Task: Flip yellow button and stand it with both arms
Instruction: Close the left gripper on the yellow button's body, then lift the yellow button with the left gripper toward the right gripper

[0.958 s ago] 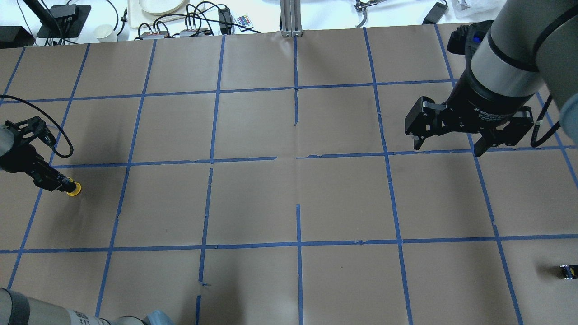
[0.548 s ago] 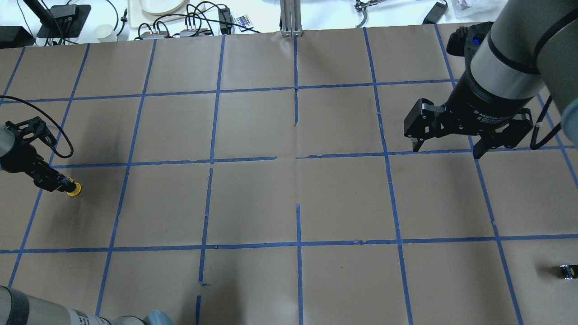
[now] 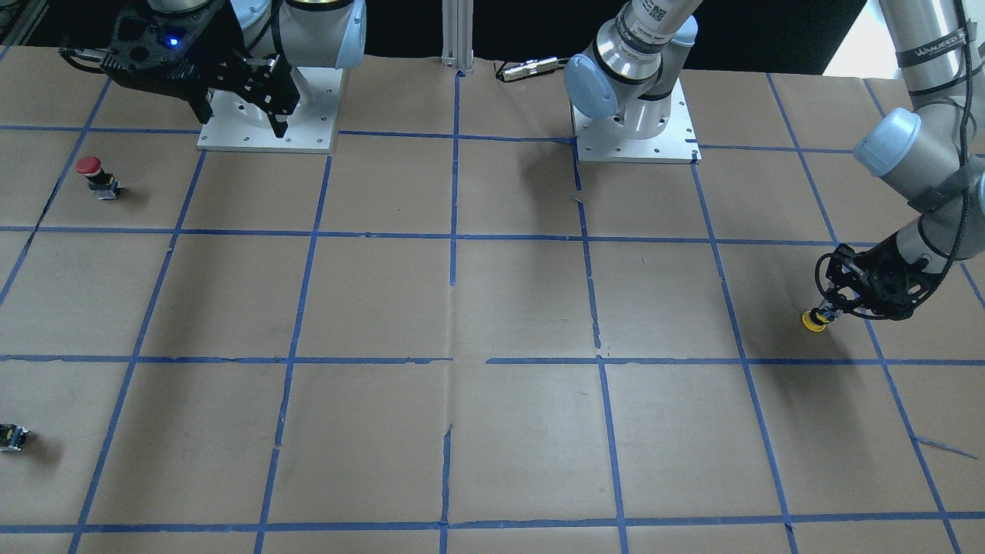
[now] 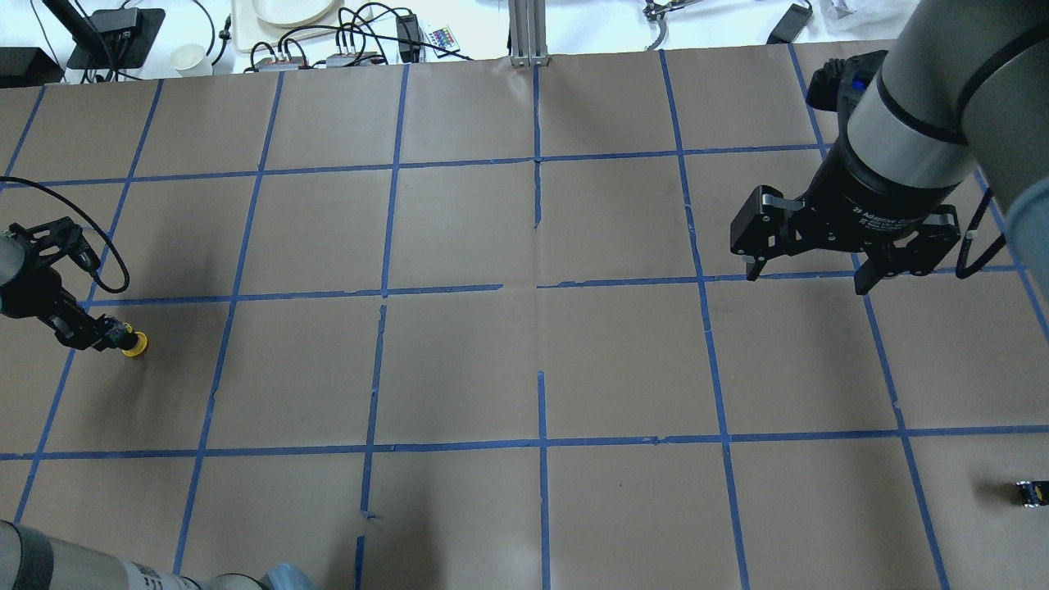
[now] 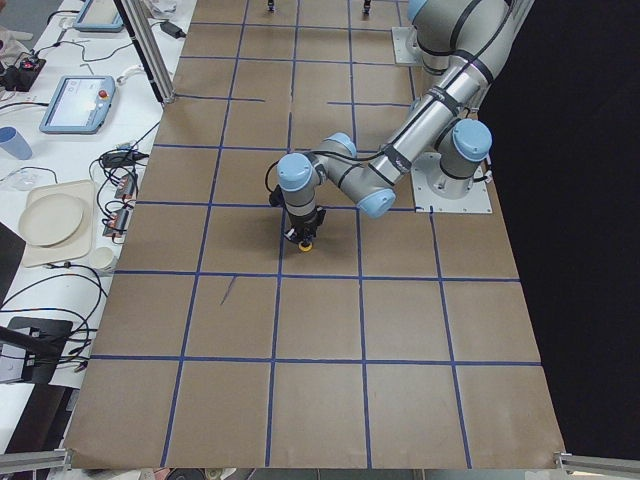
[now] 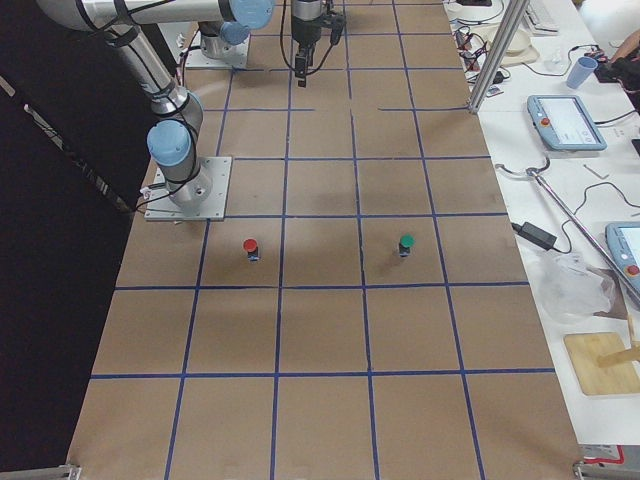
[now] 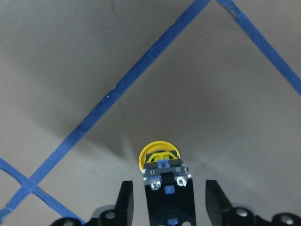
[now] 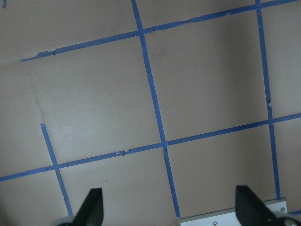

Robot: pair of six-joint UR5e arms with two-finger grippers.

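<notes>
The yellow button [image 4: 133,342] is at the table's far left, its cap low against the paper and its black-and-grey body pointing back into my left gripper [image 4: 105,336]. In the left wrist view the body [image 7: 167,186] lies between the two fingers [image 7: 125,202] with a narrow gap on each side, so the jaws are open around it. It also shows in the front view [image 3: 813,320] and the left side view [image 5: 305,245]. My right gripper [image 4: 807,277] hangs wide open and empty above the table's right half, far from the button.
A red-capped button [image 3: 91,173] stands near the right arm's base plate [image 3: 265,138]. A green-capped button [image 6: 405,244] stands further out. A tiny black-yellow block [image 4: 1028,492] lies at the right edge. Cables and devices line the far edge.
My left gripper has closed partway around the yellow button, which stays in place. My right gripper has barely moved in the overhead view, still open.
</notes>
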